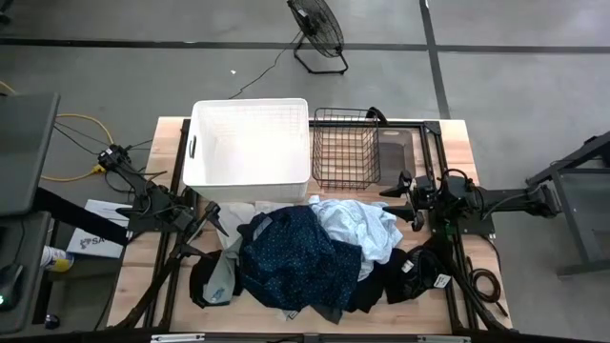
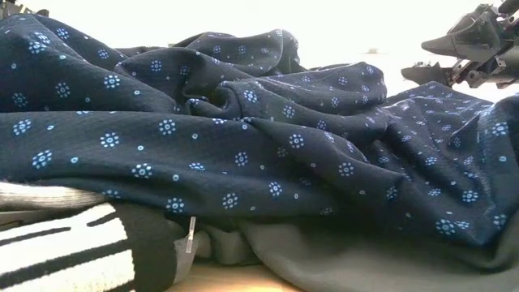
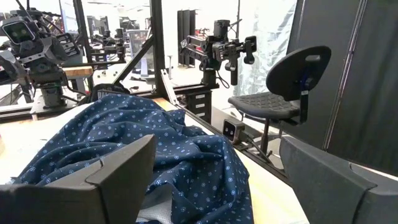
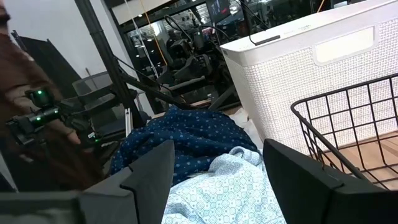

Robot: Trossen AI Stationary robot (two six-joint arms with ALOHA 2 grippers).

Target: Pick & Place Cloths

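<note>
A heap of cloths lies on the table [image 1: 143, 276] in front of the white plastic tub [image 1: 250, 143] and black wire basket [image 1: 345, 148]: a dark navy patterned cloth [image 1: 291, 257] on top, a light blue cloth [image 1: 357, 224] beside it, black cloths [image 1: 410, 272] at the right. The left gripper [image 1: 217, 217] hovers at the heap's left edge, fingers spread and holding nothing. The right gripper [image 1: 408, 195] hangs by the light blue cloth, likewise parted and empty.

My left gripper [image 1: 217, 217] hovers with its jaws spread wide and nothing between them; my right gripper [image 1: 393, 184] hangs opposite, jaws apart, also holding nothing.
</note>
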